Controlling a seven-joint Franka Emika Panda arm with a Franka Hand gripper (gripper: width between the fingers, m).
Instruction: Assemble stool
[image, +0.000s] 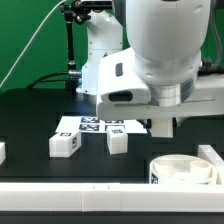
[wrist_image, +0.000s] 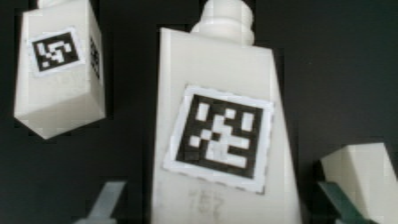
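Note:
In the wrist view a white blocky stool leg (wrist_image: 222, 110) with a black-and-white tag lies lengthwise between my fingers. My gripper (wrist_image: 224, 205) is closed on the leg, with one finger (wrist_image: 107, 200) on each side. A second leg (wrist_image: 63, 70) lies beside it, and part of a white rail piece shows at the edge. In the exterior view two legs (image: 65, 143) (image: 117, 141) lie on the black table. The round ring-shaped seat (image: 185, 170) sits at the front right. The gripper (image: 160, 126) hangs low over the table, right of those legs.
The marker board (image: 100, 125) lies flat behind the legs. A long white border rail (image: 60, 186) runs along the front, and another rail piece (image: 212, 155) stands at the exterior view's right. A small white part (image: 2, 152) shows at the left edge.

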